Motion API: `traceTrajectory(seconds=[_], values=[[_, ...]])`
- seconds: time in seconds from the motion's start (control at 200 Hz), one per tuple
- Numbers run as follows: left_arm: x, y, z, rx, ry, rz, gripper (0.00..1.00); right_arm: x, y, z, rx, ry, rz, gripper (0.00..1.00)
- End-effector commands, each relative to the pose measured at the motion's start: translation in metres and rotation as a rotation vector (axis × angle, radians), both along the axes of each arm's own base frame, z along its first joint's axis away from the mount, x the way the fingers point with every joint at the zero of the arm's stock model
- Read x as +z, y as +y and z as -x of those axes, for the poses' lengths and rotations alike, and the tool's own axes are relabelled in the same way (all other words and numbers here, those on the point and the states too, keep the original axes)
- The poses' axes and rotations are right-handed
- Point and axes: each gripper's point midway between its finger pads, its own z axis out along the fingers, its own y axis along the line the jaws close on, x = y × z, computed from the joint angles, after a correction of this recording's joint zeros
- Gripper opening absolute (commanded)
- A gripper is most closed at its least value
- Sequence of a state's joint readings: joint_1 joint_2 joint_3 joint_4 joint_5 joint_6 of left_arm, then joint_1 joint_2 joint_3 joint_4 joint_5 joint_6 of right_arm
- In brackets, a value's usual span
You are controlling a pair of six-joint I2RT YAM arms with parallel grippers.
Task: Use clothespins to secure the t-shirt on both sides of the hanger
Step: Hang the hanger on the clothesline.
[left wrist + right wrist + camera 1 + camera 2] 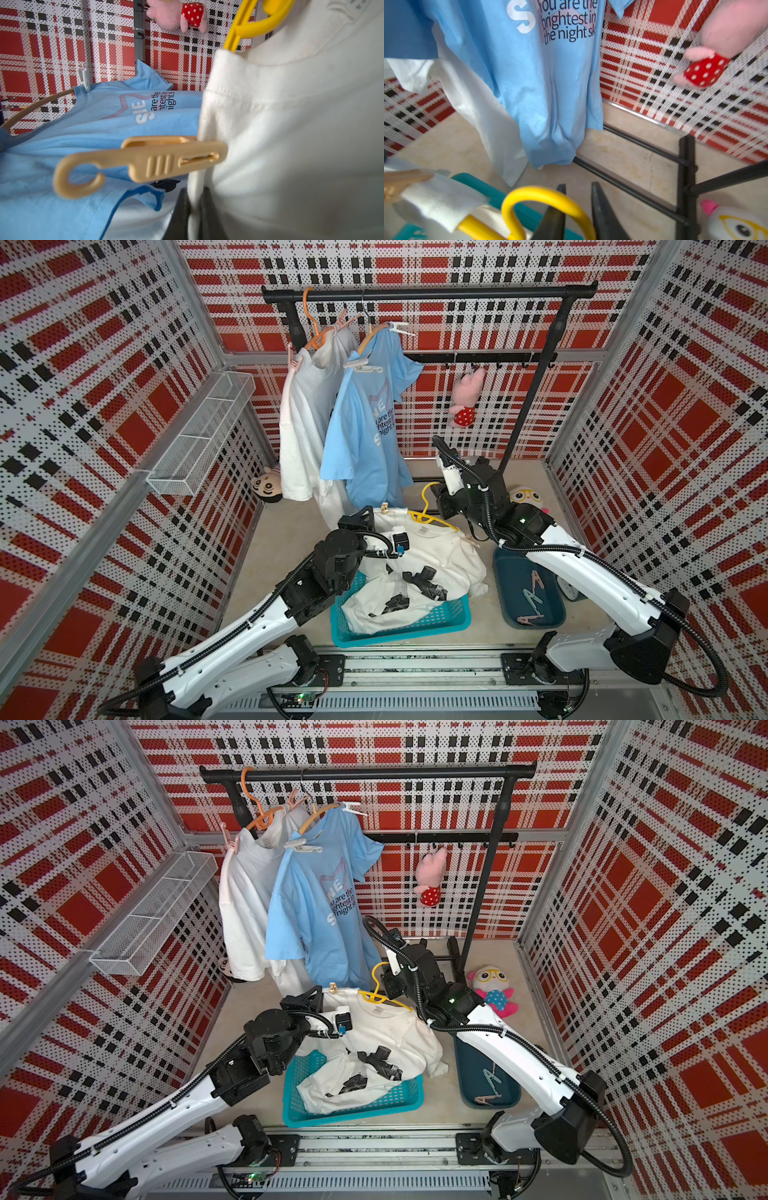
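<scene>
**Fig.** Left claw (194,200) is clamping the t-shirt (432,556), draped over the teal basket (440,616), beside a beige clothespin (141,160) pinning its shoulder to the yellow hanger (252,24), steadying it. Right claw (578,212) is straddling the hanger's hook; whether it is gripping is unclear. Presumably for lifting.

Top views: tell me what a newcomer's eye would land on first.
The red plaid walls on every side strike first. Against them a blue shirt hangs from the black rack at the back, with a pink plush beside it. In front, a white shirt on a yellow hanger drapes into a teal basket.
</scene>
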State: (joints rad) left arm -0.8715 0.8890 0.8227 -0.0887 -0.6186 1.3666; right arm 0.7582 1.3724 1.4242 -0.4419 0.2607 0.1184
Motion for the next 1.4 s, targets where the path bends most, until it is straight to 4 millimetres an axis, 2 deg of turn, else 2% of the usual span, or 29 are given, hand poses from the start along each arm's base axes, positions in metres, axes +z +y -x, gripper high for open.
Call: traceTrajectory(seconds=[0.0, 0.11, 0.226, 0.256, 0.391, 0.446, 0.521, 0.667, 0.802, 0.917, 1.113, 1.248, 1.393], values=[[0.030, -0.005, 0.004, -0.022, -0.054, 0.064, 0.00, 0.046, -0.007, -0.006, -0.039, -0.137, -0.046, 0.10], [0.032, -0.008, 0.004, -0.030, -0.053, 0.063, 0.05, 0.060, -0.012, -0.002, -0.029, -0.190, -0.035, 0.00], [0.035, -0.014, 0.006, -0.065, -0.053, 0.079, 0.10, 0.072, -0.018, 0.001, -0.032, -0.238, -0.020, 0.00], [0.038, -0.016, 0.008, -0.077, -0.058, 0.086, 0.16, 0.075, -0.020, 0.003, -0.029, -0.251, -0.015, 0.00], [0.054, -0.020, 0.016, -0.139, -0.083, 0.174, 0.55, 0.089, -0.028, 0.011, -0.023, -0.314, 0.017, 0.00], [0.063, -0.022, 0.023, -0.180, -0.087, 0.214, 0.64, 0.096, -0.033, 0.015, -0.018, -0.352, 0.031, 0.00], [0.079, -0.025, 0.036, -0.261, -0.088, 0.293, 0.70, 0.107, -0.038, 0.022, -0.006, -0.404, 0.037, 0.00], [0.129, -0.022, 0.064, -0.409, -0.081, 0.600, 0.76, 0.128, -0.047, 0.042, 0.036, -0.522, 0.041, 0.00], [0.148, -0.026, 0.078, -0.537, 0.030, 0.749, 0.83, 0.143, -0.052, 0.063, 0.090, -0.586, 0.031, 0.00], [0.146, -0.031, 0.071, -0.580, 0.152, 0.778, 0.84, 0.152, -0.061, 0.076, 0.098, -0.629, 0.030, 0.00], [0.142, -0.030, 0.053, -0.666, 0.353, 0.809, 0.84, 0.161, -0.061, 0.108, 0.216, -0.727, 0.016, 0.00], [0.130, -0.033, 0.048, -0.751, 0.522, 0.777, 0.81, 0.165, -0.067, 0.122, 0.243, -0.765, 0.014, 0.00], [0.115, -0.035, 0.035, -0.726, 0.606, 0.741, 0.79, 0.169, -0.067, 0.133, 0.284, -0.797, 0.025, 0.00]])
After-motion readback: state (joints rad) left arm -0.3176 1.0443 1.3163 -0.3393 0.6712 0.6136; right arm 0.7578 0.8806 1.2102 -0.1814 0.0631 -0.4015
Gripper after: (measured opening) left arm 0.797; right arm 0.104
